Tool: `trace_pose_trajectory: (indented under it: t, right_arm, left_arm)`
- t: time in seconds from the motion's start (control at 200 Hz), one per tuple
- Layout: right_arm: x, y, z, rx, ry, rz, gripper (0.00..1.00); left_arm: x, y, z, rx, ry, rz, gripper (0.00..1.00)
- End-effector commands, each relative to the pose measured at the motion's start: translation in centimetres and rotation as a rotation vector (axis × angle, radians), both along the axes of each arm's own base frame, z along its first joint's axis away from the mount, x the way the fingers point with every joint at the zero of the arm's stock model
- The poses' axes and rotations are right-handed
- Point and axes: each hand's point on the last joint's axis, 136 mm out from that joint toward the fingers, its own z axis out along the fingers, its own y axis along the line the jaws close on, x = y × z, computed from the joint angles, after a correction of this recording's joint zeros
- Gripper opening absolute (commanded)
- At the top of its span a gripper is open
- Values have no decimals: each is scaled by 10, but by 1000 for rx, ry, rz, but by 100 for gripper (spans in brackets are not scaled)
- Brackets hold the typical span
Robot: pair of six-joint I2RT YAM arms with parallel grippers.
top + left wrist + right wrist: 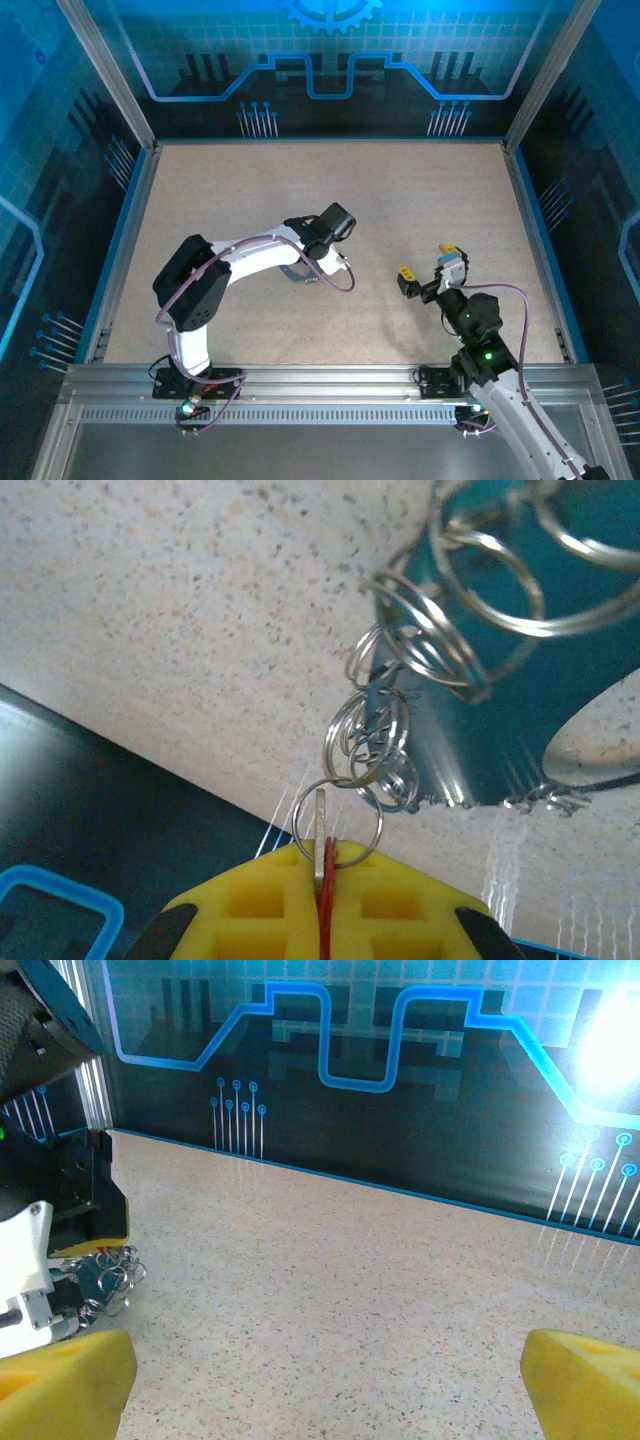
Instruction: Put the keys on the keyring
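Yellow left claw pinches the red key at the keyring; right claw gapes wide.

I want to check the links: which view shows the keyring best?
Left wrist: the keyring is close and sharp, ring by ring, at the key pinched by the left gripper. Right wrist shows it as a small tangle at its left edge; top external, too small to tell.

A speckled beige worktop is edged by a thin blue strip, framed by aluminium posts and a slotted near rail, and backed by dark wall panels bearing glowing blue circuit lines and a gear emblem.
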Motion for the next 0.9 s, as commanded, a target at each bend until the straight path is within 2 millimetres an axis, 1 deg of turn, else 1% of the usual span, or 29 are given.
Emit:
trace_pose_trajectory:
  t: [0.0, 0.345, 0.595, 0.755, 0.875, 0.896]
  right_arm:
    - [1, -4, -1, 17, -10, -15, 100]
    - [-1, -1, -1, 8, -3, 6, 100]
    - [-1, 0, 0, 6, -2, 8, 100]
    - [-1, 0, -1, 6, -2, 8, 100]
    - [-1, 0, -1, 6, 1, 9, 100]
    - [-1, 0, -1, 6, -1, 9, 100]
  left_arm:
    - [4, -15, -5, -40, 16, -7, 3]
    - [9, -45, -27, -118, 80, -36, 3]
    - [20, -71, -43, -155, 109, -65, 4]
    - [24, -88, -57, -168, 131, -87, 6]
    - [27, -101, -64, -197, 148, -102, 7]
    - [28, -103, -65, -200, 150, -105, 9]
